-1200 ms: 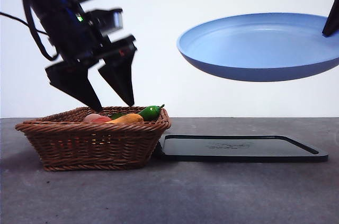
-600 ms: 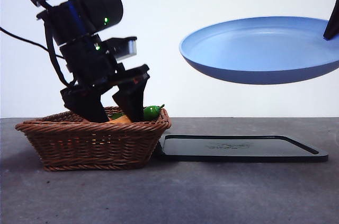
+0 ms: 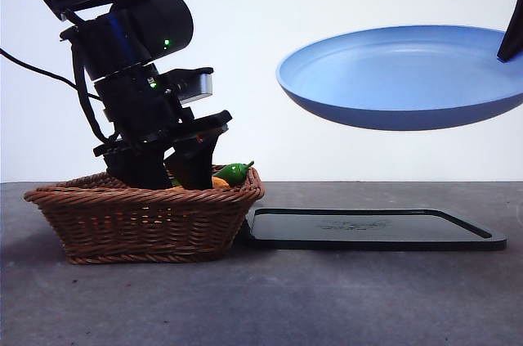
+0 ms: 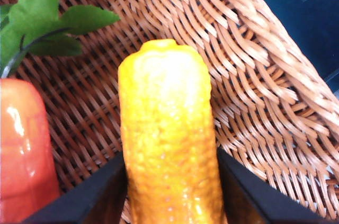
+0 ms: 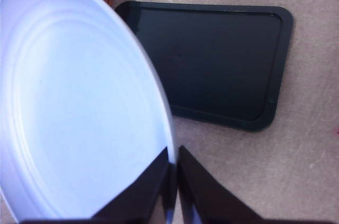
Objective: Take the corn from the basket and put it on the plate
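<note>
The corn (image 4: 167, 134), an orange-yellow bumpy cob, lies in the brown wicker basket (image 3: 143, 219) on the left of the table. My left gripper (image 4: 170, 155) has reached down into the basket (image 4: 254, 91), and its black jaws press against both sides of the cob. In the front view this gripper (image 3: 167, 174) hides most of the corn (image 3: 219, 183). The light-blue plate (image 3: 400, 76) hangs in the air at the right, tilted slightly. My right gripper (image 5: 173, 152) is shut on the rim of the plate (image 5: 79, 102).
A flat black tray (image 3: 368, 227) lies on the table under the plate, right of the basket. In the basket, a green chili (image 3: 232, 172) rests at the right end, and a red fruit (image 4: 24, 150) with green leaves (image 4: 47, 23) lies beside the corn.
My left gripper came down from above the basket into it and its jaws drew together around the corn. The plate stayed held aloft, shifting only slightly.
</note>
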`<state>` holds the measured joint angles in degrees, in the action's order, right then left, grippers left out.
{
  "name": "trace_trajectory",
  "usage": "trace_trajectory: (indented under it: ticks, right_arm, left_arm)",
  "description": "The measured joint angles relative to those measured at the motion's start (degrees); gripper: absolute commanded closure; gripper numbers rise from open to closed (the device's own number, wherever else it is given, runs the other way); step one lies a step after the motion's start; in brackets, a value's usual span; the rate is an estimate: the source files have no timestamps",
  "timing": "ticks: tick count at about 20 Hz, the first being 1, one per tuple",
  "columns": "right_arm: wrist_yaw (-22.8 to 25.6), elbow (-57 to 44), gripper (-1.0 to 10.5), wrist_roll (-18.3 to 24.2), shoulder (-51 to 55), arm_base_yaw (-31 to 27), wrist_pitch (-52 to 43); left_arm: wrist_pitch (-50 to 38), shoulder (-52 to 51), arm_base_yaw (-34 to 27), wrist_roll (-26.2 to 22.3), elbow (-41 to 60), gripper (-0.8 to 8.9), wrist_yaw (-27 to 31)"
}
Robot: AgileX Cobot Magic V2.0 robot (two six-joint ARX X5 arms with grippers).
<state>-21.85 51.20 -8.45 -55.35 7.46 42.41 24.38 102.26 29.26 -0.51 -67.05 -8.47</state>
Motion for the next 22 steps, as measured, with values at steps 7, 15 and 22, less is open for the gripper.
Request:
trace_trajectory:
  ticks: [7,15,22]
  right_arm:
    - [-0.28,0.00,9.5,-0.02,-8.55,0.00,-0.48]
    - [-9.16,0.00,9.5,-2.10,-22.77,-0.02,-4.04]
    - [-13.16,0.17,9.5,-4.02,-23.34,-0.02,-5.33]
  left_arm:
    - [0.85,-7.06,-0.63,1.64,-1.07,6.12,-0.04]
    - [-1.18,-15.76,3.50,4.98,-1.73,6.12,-11.69]
    - [-7.56,-8.70,13.60,5.53,-1.73,6.11,-12.28]
